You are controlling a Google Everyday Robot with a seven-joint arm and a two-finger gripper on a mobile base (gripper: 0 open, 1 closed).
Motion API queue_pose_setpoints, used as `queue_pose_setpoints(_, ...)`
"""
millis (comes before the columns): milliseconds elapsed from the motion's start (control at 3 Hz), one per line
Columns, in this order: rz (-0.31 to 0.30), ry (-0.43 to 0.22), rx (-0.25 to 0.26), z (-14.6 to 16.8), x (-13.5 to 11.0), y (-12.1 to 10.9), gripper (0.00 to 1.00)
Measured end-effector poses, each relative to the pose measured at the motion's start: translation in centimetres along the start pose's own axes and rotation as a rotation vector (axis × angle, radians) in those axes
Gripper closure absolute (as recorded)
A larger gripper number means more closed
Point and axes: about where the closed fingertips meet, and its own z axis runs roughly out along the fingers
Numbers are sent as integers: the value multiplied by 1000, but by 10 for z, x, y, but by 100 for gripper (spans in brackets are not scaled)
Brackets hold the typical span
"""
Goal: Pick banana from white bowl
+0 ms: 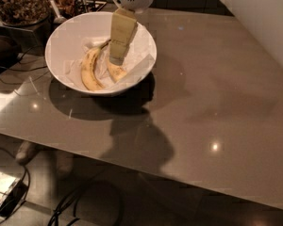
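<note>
The white bowl (61,36) sits toward ten o'clock on the grey counter (217,93), wide and smooth-sided, with crumpled white paper (102,66) lining its floor. Two bananas lie in it.

The banana (117,73) lies at about four o'clock from the bowl's middle. Only its lower end shows: a short stretch of yellow skin with some brownish marking, resting on the paper close to the near wall. The rest runs up toward twelve o'clock and is hidden behind the arm.

At about seven o'clock in the bowl lies the more curved banana (89,69), yellow with a dark line along its length and a dark stem pointing toward one o'clock. The two lie near each other, with paper showing between their lower ends.

The end effector (116,59) is a cream-coloured block hanging from a round white wrist at the bowl's far rim. It hangs above the bowl, its tip right over the hidden part of the banana. I cannot tell whether it is released or clenched, nor whether it touches the fruit.

A jar (16,4) of brown bits stands off the counter's ten o'clock corner.
</note>
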Motion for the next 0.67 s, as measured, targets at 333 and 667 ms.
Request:
queue_pose_setpoints(333,45,-23,-23,14,-15,-8,0)
queue_pose_setpoints(667,96,-29,-76,34,-28,-18,5)
